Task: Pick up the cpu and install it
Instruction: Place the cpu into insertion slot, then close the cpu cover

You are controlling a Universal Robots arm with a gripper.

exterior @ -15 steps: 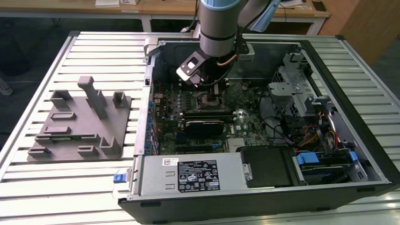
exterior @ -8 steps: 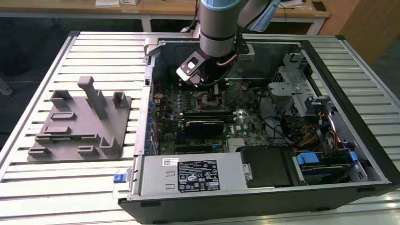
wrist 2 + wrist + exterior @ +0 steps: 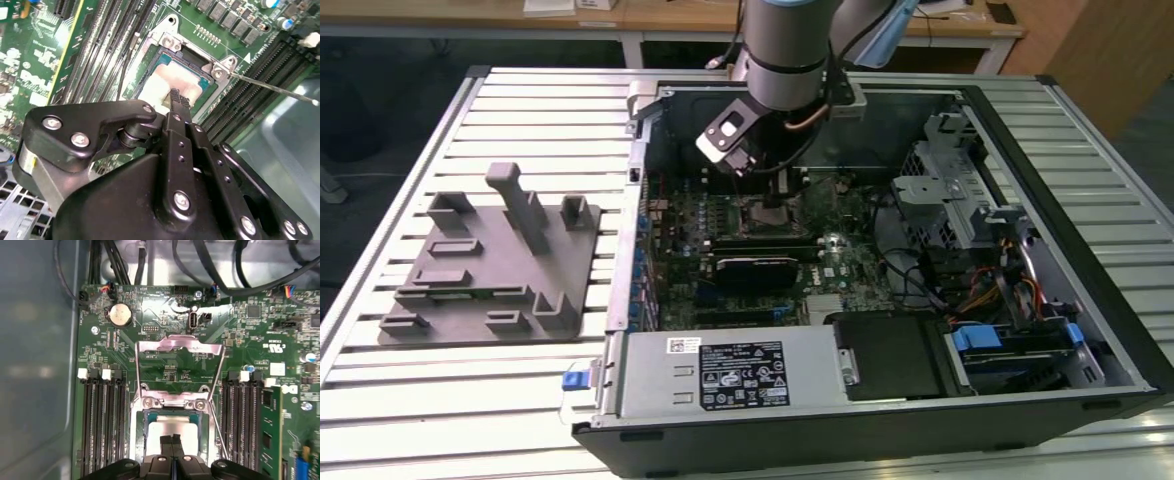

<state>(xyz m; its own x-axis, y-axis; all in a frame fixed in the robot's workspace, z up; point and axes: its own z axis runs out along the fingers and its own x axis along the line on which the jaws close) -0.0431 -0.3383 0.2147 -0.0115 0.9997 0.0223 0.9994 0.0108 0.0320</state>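
The cpu [image 3: 152,437], a flat square chip with a pale silver top, lies in the motherboard socket [image 3: 172,404] in both wrist views [image 3: 156,82]. My gripper [image 3: 172,439] stands right over it with its two black fingers pressed together, tips on or just above the chip's top [image 3: 178,98]. Nothing is held between the fingers. In the exterior view my gripper [image 3: 781,207] reaches down into the open computer case [image 3: 1014,130], over the middle of the board. The part of the chip under the fingers is hidden.
The socket's metal load plate [image 3: 180,345] is swung open and its thin lever [image 3: 275,87] sticks out sideways. Memory slots [image 3: 102,425] flank the socket. A grey fixture with posts [image 3: 500,260] sits at the exterior view's left. A power supply [image 3: 720,375] and drive cage [image 3: 961,200] crowd the case.
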